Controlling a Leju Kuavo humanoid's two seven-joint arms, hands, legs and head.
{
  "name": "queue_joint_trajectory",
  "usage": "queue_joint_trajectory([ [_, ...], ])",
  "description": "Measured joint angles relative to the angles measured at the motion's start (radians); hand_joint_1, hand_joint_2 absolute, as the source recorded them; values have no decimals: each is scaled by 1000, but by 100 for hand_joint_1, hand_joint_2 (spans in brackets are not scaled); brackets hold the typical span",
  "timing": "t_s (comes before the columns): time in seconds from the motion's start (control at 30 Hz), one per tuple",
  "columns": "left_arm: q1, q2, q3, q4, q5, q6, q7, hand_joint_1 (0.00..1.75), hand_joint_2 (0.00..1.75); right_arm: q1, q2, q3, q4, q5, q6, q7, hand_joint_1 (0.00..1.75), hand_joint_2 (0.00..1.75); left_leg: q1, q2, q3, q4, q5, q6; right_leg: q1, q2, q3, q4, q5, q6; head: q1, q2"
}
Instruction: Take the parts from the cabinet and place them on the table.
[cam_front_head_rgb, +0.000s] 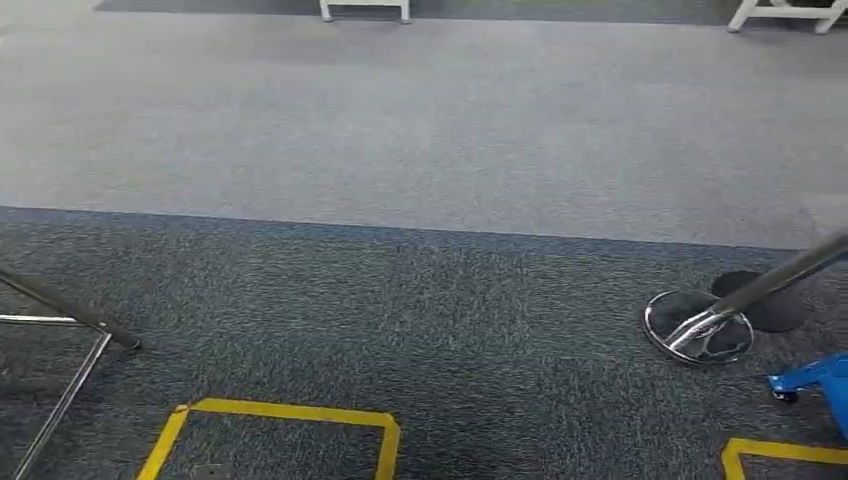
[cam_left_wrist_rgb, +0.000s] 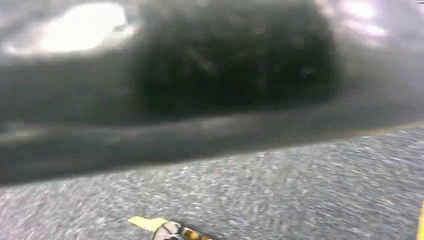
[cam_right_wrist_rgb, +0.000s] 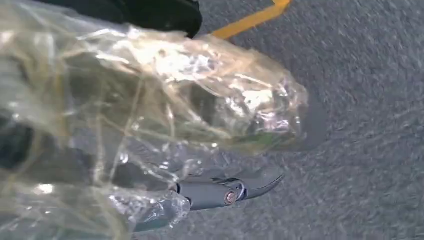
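One bagged part (cam_right_wrist_rgb: 165, 95) grasped in right hand (cam_right_wrist_rgb: 150, 165) fingers (cam_right_wrist_rgb: 230, 192) above carpet (cam_front_head_rgb: 420, 330), table placement pending; left fingers' state impossible to tell.

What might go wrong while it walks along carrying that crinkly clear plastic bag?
The crinkly clear plastic bag spills loosely over the right hand, so it may slip free and drop onto the dark speckled carpet. The chrome stanchion post with its round base leans on the right of the head view; a step that way could clip it.
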Motion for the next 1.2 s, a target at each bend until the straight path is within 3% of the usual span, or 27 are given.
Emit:
queue_joint_trajectory([
  [0.03,-2,1,1,0,-1,0,2,0,0,2,1,1,0,2,-1,0,0,0,-5,7,-2,4,0,2,-5,11,-6,-3,4,8,-1,0],
  [0.1,-2,-1,5,0,-1,0,2,0,0,9,2,2,0,4,-3,0,0,0,-6,30,3,-5,6,17,-8,34,-22,-10,10,25,0,0],
  [0.13,-3,-1,8,0,-1,0,2,0,0,10,2,2,0,5,-4,0,0,0,-2,46,6,-12,11,23,-8,5,-22,2,2,25,-1,0],
  [0.17,-2,-1,9,0,-1,0,2,0,0,9,3,3,0,5,-4,0,0,0,-3,58,7,-14,10,28,-3,-56,-40,38,-27,29,8,0],
  [0.2,1,-1,10,0,-1,-2,2,0,0,5,4,5,0,6,-4,0,0,0,-7,74,7,-14,9,32,-3,-84,-73,103,-68,34,11,0],
  [0.27,5,0,13,0,-1,-2,2,0,0,2,6,10,0,7,-3,-2,0,0,-11,111,6,-13,7,35,-8,-101,-153,266,-142,41,9,0],
  [0.3,5,1,15,0,-1,-2,2,0,0,4,7,10,0,7,-3,-2,0,0,-12,125,6,-13,6,35,-10,-103,-170,304,-149,44,9,0],
  [0.33,5,1,16,0,-1,-2,2,0,0,7,7,10,0,7,-3,-3,0,0,-12,138,7,-13,4,34,-11,-105,-161,290,-131,45,9,0],
  [0.4,4,1,16,0,-2,-2,0,0,0,9,9,11,0,7,0,-7,0,0,-12,159,11,-13,1,29,-11,-119,-80,148,-56,43,9,0],
  [0.43,3,0,16,0,-3,-2,0,0,0,8,9,12,0,7,0,-8,0,0,-12,171,15,-13,-2,25,-11,-148,-22,47,-20,40,10,0],
  [0.47,4,0,16,0,-3,-2,0,0,0,4,9,15,0,7,1,-8,0,0,-18,180,18,-11,-6,19,-3,-195,5,-7,-23,31,10,0],
  [0.5,4,0,16,0,-3,-2,-1,0,0,3,9,17,0,8,1,-8,0,0,-20,187,19,-9,-10,13,-1,-180,14,-7,-16,21,6,0],
  [0.6,0,-2,16,0,-12,-2,-1,0,0,9,9,19,0,11,1,-6,0,0,-16,209,27,-11,-11,0,4,-152,5,-6,-15,6,5,0],
  [0.63,0,-2,16,0,-20,-2,2,0,0,10,9,19,0,12,1,-5,0,0,-11,194,28,-7,-21,-10,-5,-143,16,-15,-8,-3,6,0],
  [0.67,0,-3,16,0,-31,-2,6,0,0,9,11,19,0,13,1,-5,0,0,-8,145,20,19,-43,-12,-5,-133,17,-16,-7,-9,0,0],
  [0.7,2,-3,16,0,-36,-2,11,0,0,5,11,19,0,13,1,-4,0,0,-8,123,-7,80,-81,-14,-5,-122,17,-16,-6,-14,-2,0],
  [0.77,7,-3,16,2,-41,-2,21,0,0,4,12,19,0,13,1,-4,0,0,-7,107,-83,237,-149,-17,-3,-97,17,-16,-6,-18,-3,0],
  [0.8,9,-3,16,2,-42,-2,21,0,0,6,12,19,0,13,1,-3,0,0,-7,105,-110,286,-158,-17,-2,-83,17,-16,-6,-18,-3,0],
  [0.83,11,-3,16,2,-42,-1,23,0,0,8,12,19,0,13,1,-1,0,0,-7,105,-117,289,-140,-16,-2,-68,19,-16,-6,-18,-2,0],
  [0.87,11,-4,16,2,-43,0,24,0,0,9,12,19,0,13,2,-1,0,0,-7,103,-104,250,-99,-14,-2,-54,20,-15,-6,-18,-3,0],
  [0.93,10,-5,16,2,-43,0,24,0,0,9,12,19,0,13,4,-1,0,0,-6,78,-38,95,-1,-7,-3,-25,25,-15,-6,-16,-3,0],
  [0.97,11,-5,16,2,-43,0,24,0,0,8,14,19,0,13,5,-1,0,0,-2,16,-11,26,24,-4,-5,-15,22,-15,-5,-13,-3,0],
  [1.0,12,-5,16,3,-43,0,24,0,0,5,14,19,0,13,5,-1,0,0,3,-7,-3,0,15,-3,1,0,14,-6,-7,-5,-1,0],
  [1.07,8,-6,16,3,-43,0,25,0,0,8,15,19,0,13,5,-1,0,0,-4,11,-6,0,11,-3,-7,18,2,-10,0,9,-2,0],
  [1.13,8,-10,17,3,-43,0,26,0,0,14,15,19,0,13,5,-1,0,0,0,37,-1,-13,19,10,-10,32,-12,-10,1,22,-2,0],
  [1.17,6,-10,17,3,-43,0,26,0,0,14,15,19,0,14,5,-1,0,0,-1,52,1,-16,21,16,-7,-31,-20,9,-14,23,0,0],
  [1.2,8,-11,17,3,-43,0,26,0,0,11,15,19,0,14,4,-1,0,0,-2,67,1,-16,18,22,-5,-73,-47,61,-48,26,9,0],
])
